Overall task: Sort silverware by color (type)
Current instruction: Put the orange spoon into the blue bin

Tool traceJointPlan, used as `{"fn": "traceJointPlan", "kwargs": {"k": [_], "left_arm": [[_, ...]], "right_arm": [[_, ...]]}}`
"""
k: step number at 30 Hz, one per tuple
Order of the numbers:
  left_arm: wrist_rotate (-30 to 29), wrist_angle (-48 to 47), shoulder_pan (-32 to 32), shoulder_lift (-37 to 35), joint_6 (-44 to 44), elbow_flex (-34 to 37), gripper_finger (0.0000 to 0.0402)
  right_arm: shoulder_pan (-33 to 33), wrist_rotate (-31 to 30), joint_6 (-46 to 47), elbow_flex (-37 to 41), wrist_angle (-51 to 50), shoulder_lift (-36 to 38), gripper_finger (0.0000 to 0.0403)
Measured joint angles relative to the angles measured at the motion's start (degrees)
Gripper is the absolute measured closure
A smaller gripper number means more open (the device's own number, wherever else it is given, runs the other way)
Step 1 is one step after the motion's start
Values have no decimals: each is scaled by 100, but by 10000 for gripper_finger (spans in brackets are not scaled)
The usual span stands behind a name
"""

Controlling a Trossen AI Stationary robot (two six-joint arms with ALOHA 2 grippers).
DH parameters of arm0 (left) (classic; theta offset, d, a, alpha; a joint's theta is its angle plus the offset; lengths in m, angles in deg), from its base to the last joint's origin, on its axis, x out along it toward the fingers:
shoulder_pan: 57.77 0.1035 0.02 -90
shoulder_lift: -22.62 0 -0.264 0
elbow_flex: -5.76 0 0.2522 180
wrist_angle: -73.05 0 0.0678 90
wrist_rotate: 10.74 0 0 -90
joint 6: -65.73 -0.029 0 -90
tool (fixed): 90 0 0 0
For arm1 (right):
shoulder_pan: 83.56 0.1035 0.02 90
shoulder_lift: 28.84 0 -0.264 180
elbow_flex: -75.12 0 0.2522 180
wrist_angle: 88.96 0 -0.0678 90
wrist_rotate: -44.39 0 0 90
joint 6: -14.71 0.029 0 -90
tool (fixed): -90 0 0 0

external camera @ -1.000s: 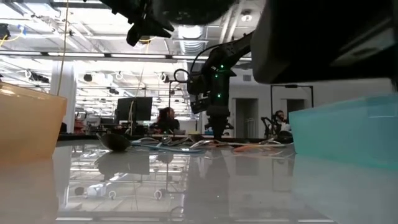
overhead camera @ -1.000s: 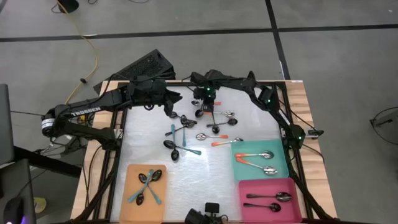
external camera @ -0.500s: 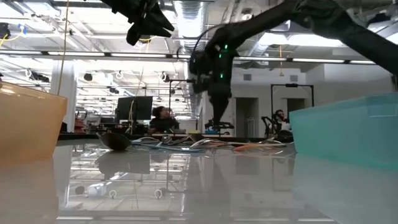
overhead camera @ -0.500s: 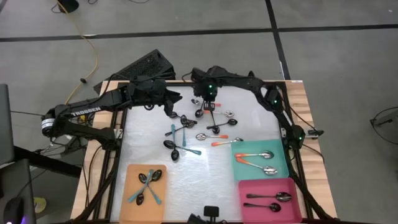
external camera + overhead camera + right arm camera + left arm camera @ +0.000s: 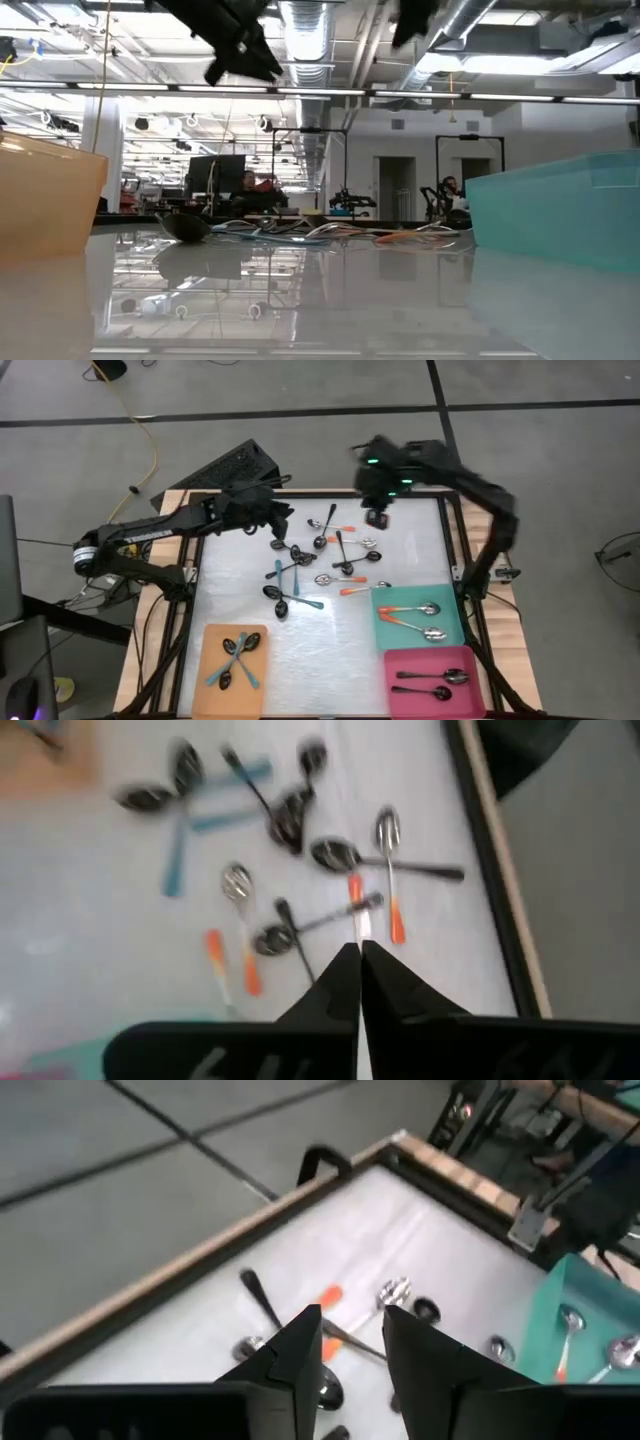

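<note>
My right gripper (image 5: 378, 517) is hanging in the upper centre-right of the high view, above the far edge of the white table (image 5: 400, 560); in my right wrist view its fingers (image 5: 345, 982) are pressing together to a point, with nothing visible between them. My left gripper (image 5: 281, 518) is hovering in the upper centre-left, high above the table near the loose silverware (image 5: 320, 565), which is lying scattered across the upper middle of the table: teal-handled, orange-handled and plain metal spoons, several crossing one another. In my left wrist view its fingers (image 5: 300, 1355) are standing apart with a gap between them, gripping nothing. In the lower part of the high view, the orange tray (image 5: 215, 640) at lower left is holding teal-handled spoons, the teal tray (image 5: 455, 622) at right is holding orange-handled spoons, and the pink tray (image 5: 400, 660) below it is holding plain dark spoons
</note>
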Motion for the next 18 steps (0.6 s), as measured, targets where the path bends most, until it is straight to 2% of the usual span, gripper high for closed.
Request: {"fn": "traceJointPlan", "kwargs": {"k": [8, 14, 18], "left_arm": [[229, 586, 242, 1405, 674, 4, 244], [1173, 1582, 424, 2433, 1454, 4, 183], [917, 1781, 439, 2923, 1474, 4, 157]], "right_arm": [[377, -28, 878, -1, 56, 1425, 373], [634, -28, 1147, 0, 51, 1969, 380], [795, -33, 1254, 0, 16, 2089, 383]]}}
